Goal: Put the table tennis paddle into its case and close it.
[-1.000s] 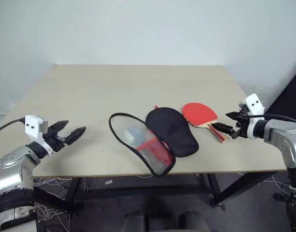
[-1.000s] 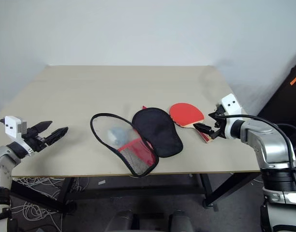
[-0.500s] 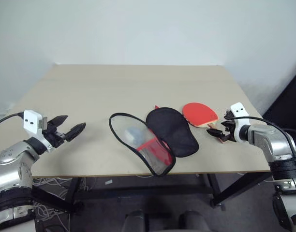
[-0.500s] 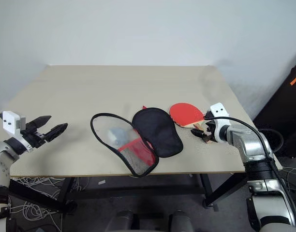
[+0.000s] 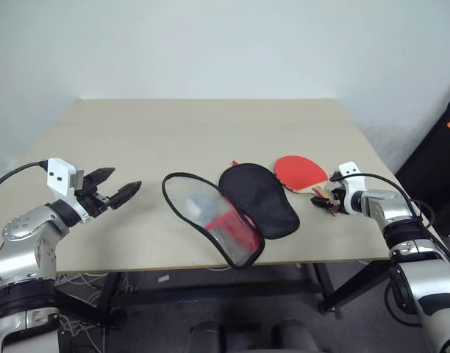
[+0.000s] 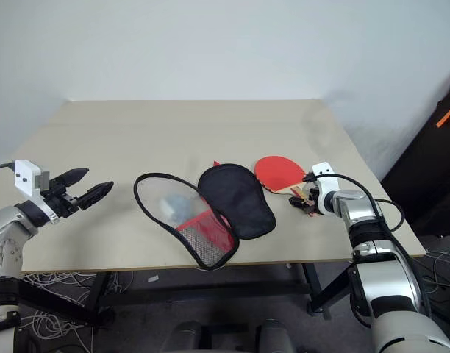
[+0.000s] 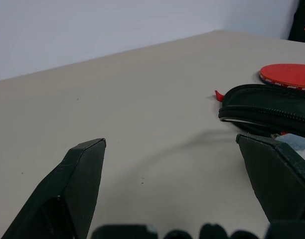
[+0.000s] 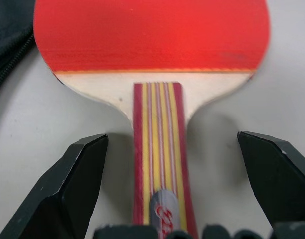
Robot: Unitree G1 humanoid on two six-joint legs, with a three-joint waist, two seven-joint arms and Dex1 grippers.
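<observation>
We see the table tennis paddle (image 8: 152, 89) flat on the table (image 5: 173, 125), its handle between our right gripper's (image 8: 172, 191) spread fingers, the unzipped case (image 5: 232, 209) beside it, and our left gripper (image 5: 116, 193) parted, empty, well apart.

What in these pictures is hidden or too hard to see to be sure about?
- The paddle: right wrist view cuts off its top and handle end.
- The case: its underside is hidden; its logo is not readable.
- Pale thing under the clear panel: too blurred to identify.
- Right gripper: small in the head views; whether its fingers touch the handle is unclear.
</observation>
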